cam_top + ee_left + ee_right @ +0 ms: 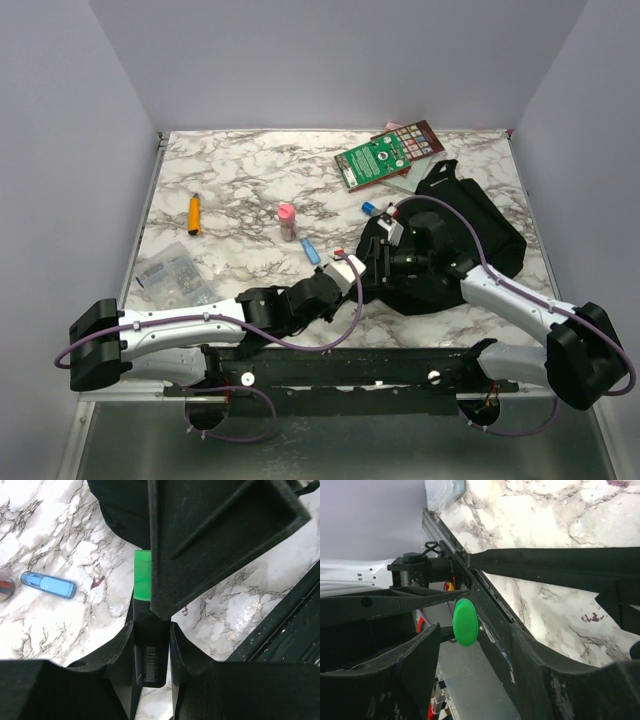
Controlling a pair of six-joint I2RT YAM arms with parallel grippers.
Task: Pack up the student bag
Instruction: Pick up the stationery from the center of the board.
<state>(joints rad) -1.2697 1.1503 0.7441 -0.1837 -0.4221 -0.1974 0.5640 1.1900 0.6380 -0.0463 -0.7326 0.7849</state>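
Observation:
The student bag, a large black fabric backpack, lies at the right of the marble table. My left gripper is shut on a black highlighter with a green cap, just left of the bag. In the left wrist view the jaws clamp its barcoded body. My right gripper is open at the bag's left edge, facing the left gripper. In the right wrist view the green cap shows end-on between its spread fingers. A black bag strap crosses the table beyond.
A green-covered book and a red booklet lie at the back right. An orange marker, a pink tube, a blue piece and a clear plastic box lie to the left.

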